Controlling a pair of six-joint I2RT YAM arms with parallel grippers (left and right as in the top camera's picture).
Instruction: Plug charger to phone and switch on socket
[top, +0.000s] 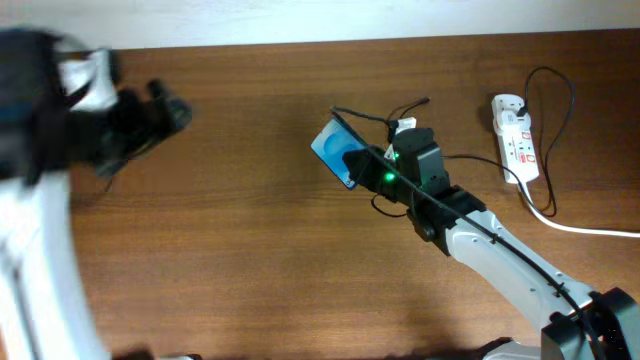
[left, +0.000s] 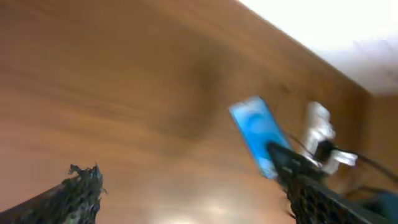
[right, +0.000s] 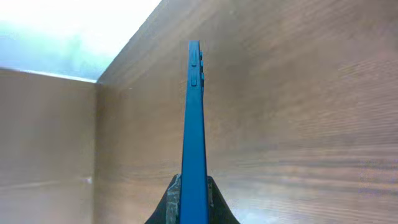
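Observation:
The phone (top: 338, 152), with its bright blue screen, is lifted off the wooden table (top: 230, 240) and tilted. My right gripper (top: 366, 168) is shut on its lower end. In the right wrist view the phone (right: 194, 118) shows edge-on, clamped between the two fingers (right: 176, 199). The charger's thin black cable (top: 385, 118) lies just behind the phone, and I cannot make out its plug tip. The white socket (top: 515, 132) lies at the far right. My left gripper (top: 160, 110) hangs open at the far left, well away from the phone, with nothing between its fingers (left: 78, 193). The blurred left wrist view shows the phone (left: 256, 132).
The socket's thick white cord (top: 585, 229) runs off the right edge of the table. A white wall (top: 320, 20) borders the table's far edge. The right arm (top: 510, 265) crosses the table's lower right part.

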